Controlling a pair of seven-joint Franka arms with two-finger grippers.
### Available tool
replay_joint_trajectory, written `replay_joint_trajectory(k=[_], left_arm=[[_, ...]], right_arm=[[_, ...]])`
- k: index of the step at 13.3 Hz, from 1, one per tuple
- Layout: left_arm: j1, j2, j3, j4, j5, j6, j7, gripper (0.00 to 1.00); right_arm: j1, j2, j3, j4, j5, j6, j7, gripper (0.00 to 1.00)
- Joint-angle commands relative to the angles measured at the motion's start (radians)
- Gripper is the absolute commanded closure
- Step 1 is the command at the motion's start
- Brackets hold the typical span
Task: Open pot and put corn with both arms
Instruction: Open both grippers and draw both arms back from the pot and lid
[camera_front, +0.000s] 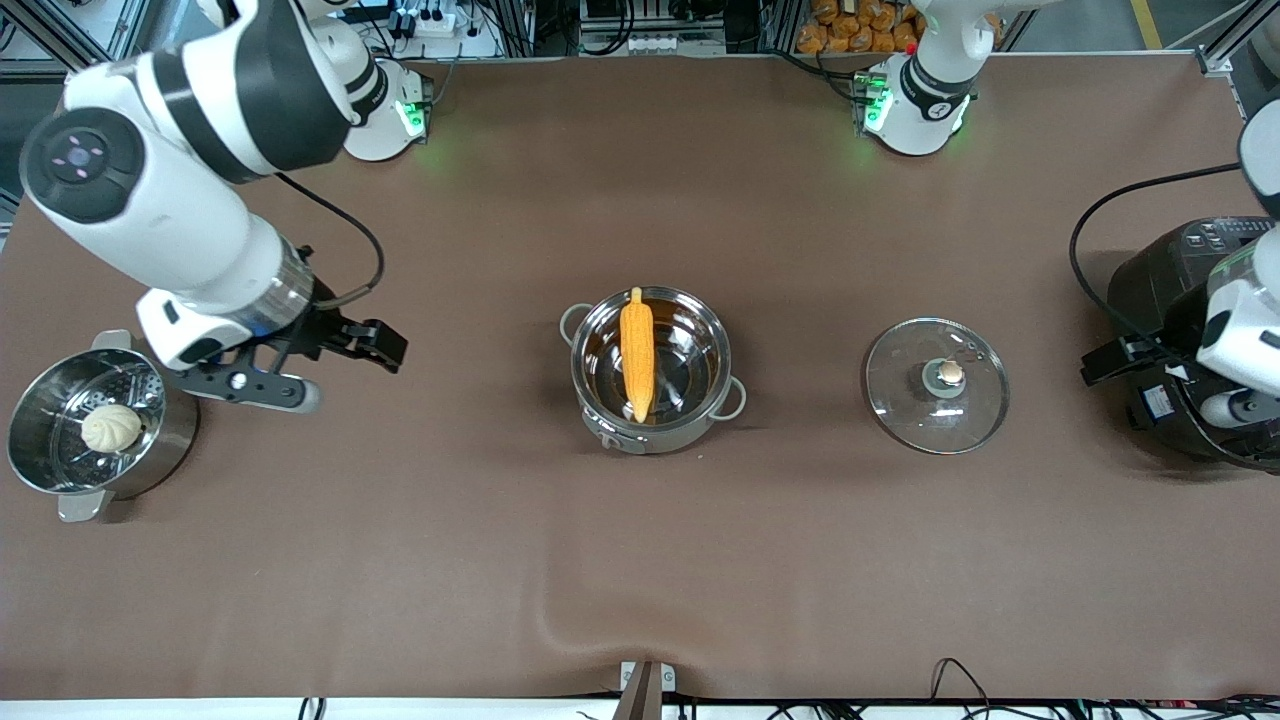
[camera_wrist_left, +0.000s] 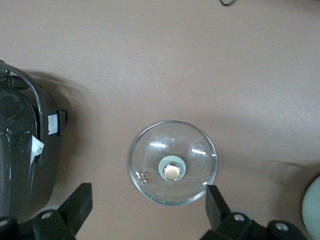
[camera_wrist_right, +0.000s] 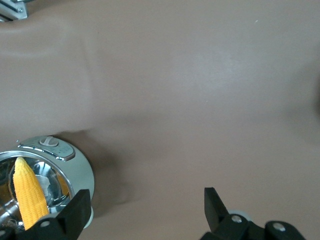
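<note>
Brown desk (camera_front: 640, 560), wide bare stretch along the edge nearest the front camera and between the items. Black cooker (camera_front: 1175, 330) sits at the left arm's end, close to the desk edge. Steamer pot (camera_front: 95, 425) with a pale bun (camera_front: 112, 428) inside sits at the right arm's end, also near the edge. Pot (camera_front: 652, 370) mid-desk, uncovered, the corn (camera_front: 637, 350) lying in it with one tip resting on the rim toward the arm bases. Glass lid (camera_front: 936, 385) flat on the desk, knob up, between pot and cooker — touching neither, clear gaps on both sides.

Right gripper (camera_front: 340, 365) hangs over bare desk between steamer pot and pot, fingers (camera_wrist_right: 75, 212) spread wide, holding nothing. Left gripper (camera_wrist_left: 150, 212) is over the desk by the cooker, just off the lid's edge — fingers (camera_wrist_left: 75, 205) wide apart, empty; in the front view it's mostly hidden by the arm.
</note>
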Motion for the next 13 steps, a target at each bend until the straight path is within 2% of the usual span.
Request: replay_joint_trajectory(k=[1,3,6,9,10,13], left_arm=[[-0.003,-0.054,-0.017,0.001,-0.019,-0.062,0.024,0.00],[-0.011,-0.098,-0.002,0.001,-0.030,-0.088,0.035,0.00],[-0.076,-0.162,0.044,-0.002,-0.042,-0.118,0.039,0.00],[-0.087,-0.219,0.036,-0.007,-0.047,-0.177,0.043,0.00],[-0.119,-0.204,0.045,0.002,-0.045,-0.197,0.039,0.00],[-0.120,-0.210,0.047,0.005,-0.047,-0.195,0.044,0.00]], right_arm=[[-0.074,-0.063,0.023,-0.033,-0.019,-0.051,-0.067,0.00],[-0.132,-0.123,0.017,-0.040,-0.033,-0.104,-0.209,0.00],[-0.248,-0.178,0.018,-0.042,-0.031,-0.170,-0.343,0.00],[-0.305,-0.180,0.020,-0.039,-0.019,-0.207,-0.348,0.00],[-0.305,-0.180,0.020,-0.034,-0.017,-0.205,-0.351,0.00],[-0.340,-0.179,0.020,-0.034,-0.017,-0.210,-0.400,0.00]])
